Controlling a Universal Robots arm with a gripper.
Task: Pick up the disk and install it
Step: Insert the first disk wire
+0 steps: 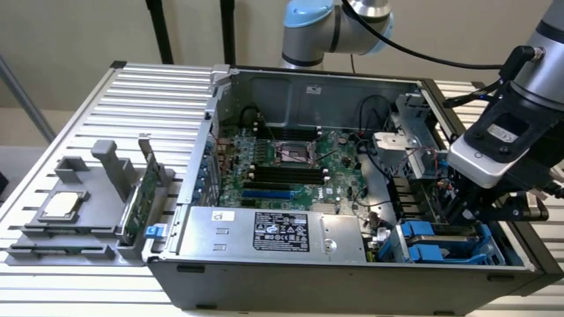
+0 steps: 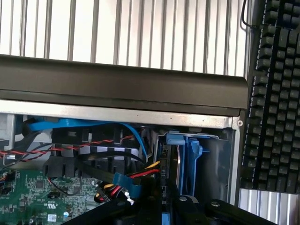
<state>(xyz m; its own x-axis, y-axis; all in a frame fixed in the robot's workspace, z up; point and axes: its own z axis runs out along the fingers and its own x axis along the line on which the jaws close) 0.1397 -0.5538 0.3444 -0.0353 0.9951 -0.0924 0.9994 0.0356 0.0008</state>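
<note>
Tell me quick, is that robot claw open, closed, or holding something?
Gripper: jaws closed on the disk, held on edge by its blue frame inside the computer case.

You see a dark grey case (image 1: 352, 281) around a green board (image 1: 291, 165) with black slots. The disk (image 1: 440, 241) shows bright blue framing. Red-and-black twisted wires (image 2: 70, 145) cross a blue cable (image 2: 93, 125). The keyboard (image 2: 274, 93) is black, the table (image 1: 158, 86) ribbed silver.
</note>
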